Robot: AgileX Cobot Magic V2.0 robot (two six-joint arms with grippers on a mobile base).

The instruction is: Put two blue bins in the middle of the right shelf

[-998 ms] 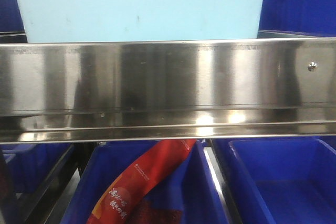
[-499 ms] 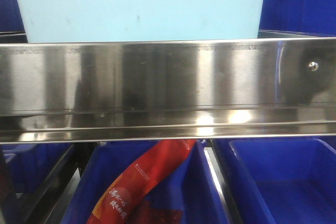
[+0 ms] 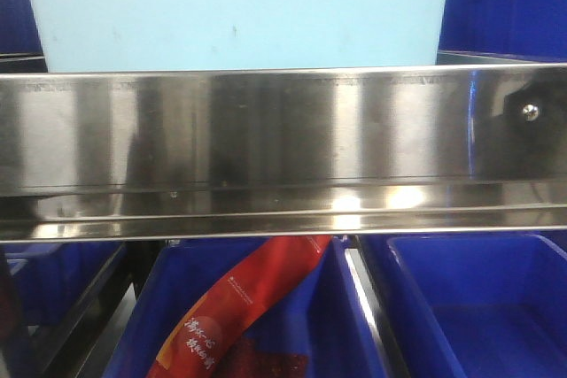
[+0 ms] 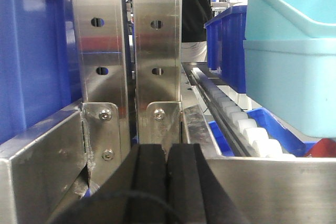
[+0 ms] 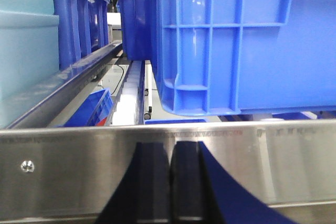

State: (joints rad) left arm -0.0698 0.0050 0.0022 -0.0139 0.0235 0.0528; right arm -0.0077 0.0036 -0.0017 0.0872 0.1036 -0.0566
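A large blue bin [image 5: 236, 40] fills the upper right of the right wrist view, standing on the shelf just behind a steel rail [image 5: 79, 166]. My right gripper [image 5: 170, 153] is shut and empty, its black pads pressed together in front of that rail, below the bin's left corner. In the front view a blue bin [image 3: 505, 2] shows at the upper right, above the rail. My left gripper [image 4: 168, 153] is shut on nothing and points at two steel uprights [image 4: 157, 51]. Another blue bin [image 4: 31, 51] stands to their left. Neither gripper shows in the front view.
A light blue bin [image 3: 239, 15] sits on the shelf above the wide steel rail [image 3: 283, 148]; it also appears as the light blue bin [image 4: 294, 61] in the left wrist view. Below the rail are open blue bins [image 3: 478, 307], one holding a red packet [image 3: 248, 307]. White rollers [image 4: 247, 127] line the shelf.
In the front view a dark reflection has grown around the screw at the rail's right end. The blue bin's edge at the upper right has shifted slightly right.
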